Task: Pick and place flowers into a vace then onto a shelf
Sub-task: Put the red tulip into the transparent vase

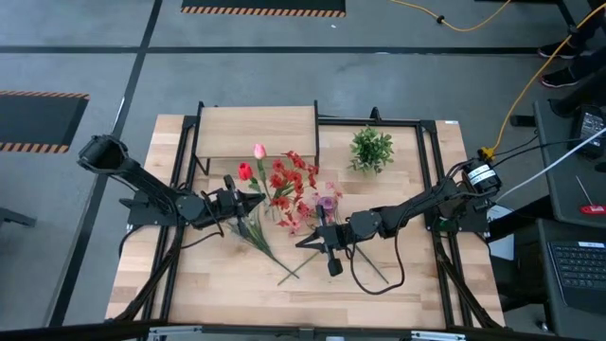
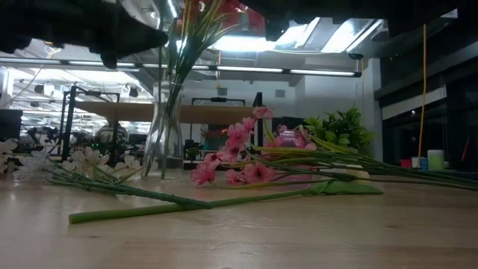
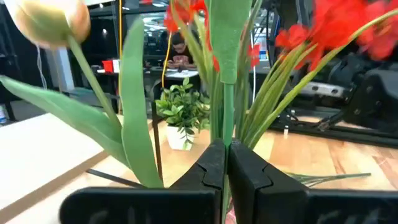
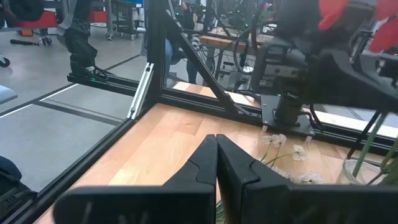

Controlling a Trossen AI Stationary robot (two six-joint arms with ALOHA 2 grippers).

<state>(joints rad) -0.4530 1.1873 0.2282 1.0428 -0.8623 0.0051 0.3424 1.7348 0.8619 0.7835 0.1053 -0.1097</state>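
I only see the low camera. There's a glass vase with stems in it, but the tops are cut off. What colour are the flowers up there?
Observer: From above, they're mostly red blossoms, plus a pink tulip and a red tulip.
Child: Where's the left gripper?
Observer: The left gripper is right beside that bunch, shut, with a green stem rising at its fingertips.
Child: And the other one?
Observer: The right gripper is shut on nothing, nearer the front of the table, by the loose stems lying there.
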